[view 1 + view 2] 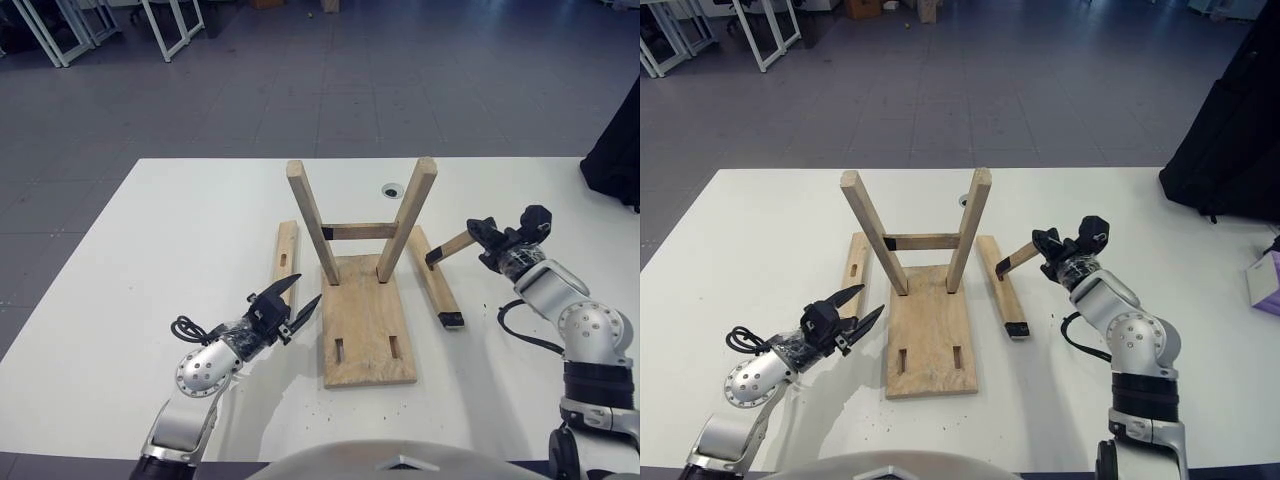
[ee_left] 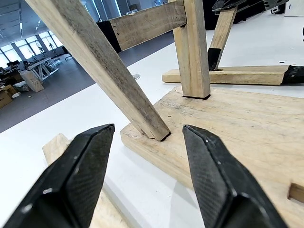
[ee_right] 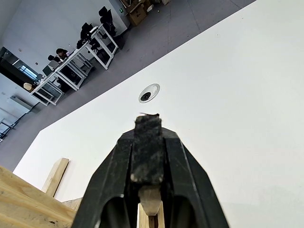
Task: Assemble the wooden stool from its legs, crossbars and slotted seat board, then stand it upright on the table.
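Observation:
The slotted seat board [image 1: 365, 325] lies flat on the white table [image 1: 170, 250]. Two legs [image 1: 312, 220] [image 1: 408, 215] stand in its far slots, joined by a crossbar [image 1: 360, 231]. One loose leg [image 1: 285, 252] lies left of the board. Another leg [image 1: 435, 288] lies to its right, and a second crossbar [image 1: 452, 246] slants up from it. My right gripper [image 1: 487, 237] is shut on that crossbar's upper end [image 3: 146, 147]. My left gripper [image 1: 300, 293] is open just left of the board's near half, and its fingers [image 2: 80, 180] point at the nearer standing leg [image 2: 109, 71].
A round cable hole [image 1: 390, 188] sits in the table behind the standing legs. A black cable [image 1: 185, 328] loops beside my left wrist. A dark bag [image 1: 1230, 130] stands on the table's far right. A purple box [image 1: 1268, 280] lies at the right edge.

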Tool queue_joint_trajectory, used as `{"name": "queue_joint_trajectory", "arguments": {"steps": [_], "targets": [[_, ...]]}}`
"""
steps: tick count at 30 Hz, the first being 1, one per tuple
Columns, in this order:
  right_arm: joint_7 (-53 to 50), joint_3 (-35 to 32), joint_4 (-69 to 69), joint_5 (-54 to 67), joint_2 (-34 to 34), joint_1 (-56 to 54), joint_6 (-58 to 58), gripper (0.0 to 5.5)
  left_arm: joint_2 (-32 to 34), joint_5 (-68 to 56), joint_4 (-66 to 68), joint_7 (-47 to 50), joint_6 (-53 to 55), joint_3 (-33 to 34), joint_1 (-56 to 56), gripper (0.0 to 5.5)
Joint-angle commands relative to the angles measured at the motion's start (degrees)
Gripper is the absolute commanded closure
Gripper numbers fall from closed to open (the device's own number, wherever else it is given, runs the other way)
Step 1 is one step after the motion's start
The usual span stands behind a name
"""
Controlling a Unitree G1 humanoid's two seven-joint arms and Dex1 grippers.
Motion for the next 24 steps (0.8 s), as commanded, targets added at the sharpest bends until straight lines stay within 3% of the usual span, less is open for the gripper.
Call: {"name": "queue_joint_trajectory", "arguments": {"steps": [1,9,17,24], "targets": [[0.00,1.00,-1.59,-3.23,0.34,1.05,2.68,5.08,-0.52,0.75,0.36,0.88,0.18,0.10,-0.25,2.84],[3.15,1.78,-4.68,-7.11,-2.74,2.15,8.85,5.08,-1.06,3.13,-0.66,2.83,0.08,-0.19,0.76,2.84],[3.86,7.42,-1.44,-17.13,-6.06,0.53,11.71,5.08,-3.49,6.37,-0.91,5.47,-0.17,-3.08,1.03,2.84],[-0.85,4.58,-1.82,-18.43,-3.43,1.12,17.56,5.08,-5.01,8.38,-2.01,7.80,-0.31,-4.36,3.22,2.84]]}}
